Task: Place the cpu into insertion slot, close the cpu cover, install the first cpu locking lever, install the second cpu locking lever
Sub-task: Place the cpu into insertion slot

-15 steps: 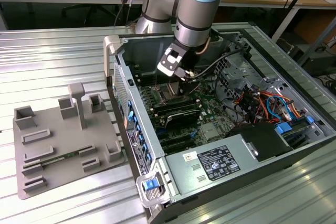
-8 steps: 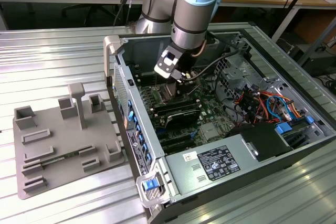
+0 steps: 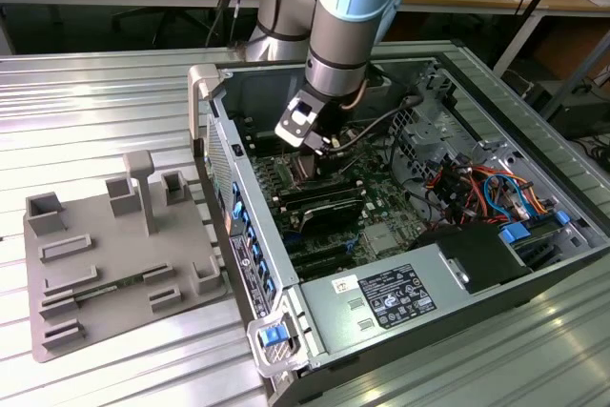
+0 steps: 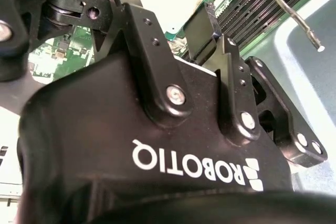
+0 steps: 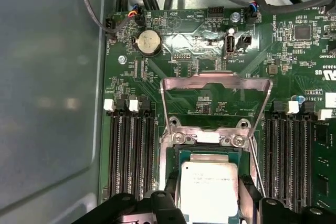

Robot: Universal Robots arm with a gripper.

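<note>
Peeking down, the cpu (image 5: 210,192) is seen pinched in the pincer (image 5: 209,184) right at the socket (image 5: 210,154), cpu cover (image 5: 216,85) flipped open just beyond.

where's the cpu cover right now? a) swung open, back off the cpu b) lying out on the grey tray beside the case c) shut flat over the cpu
a: in the first wrist view the cpu cover stands swung back on its hinge, leaving the metal top of the cpu uncovered.
</note>
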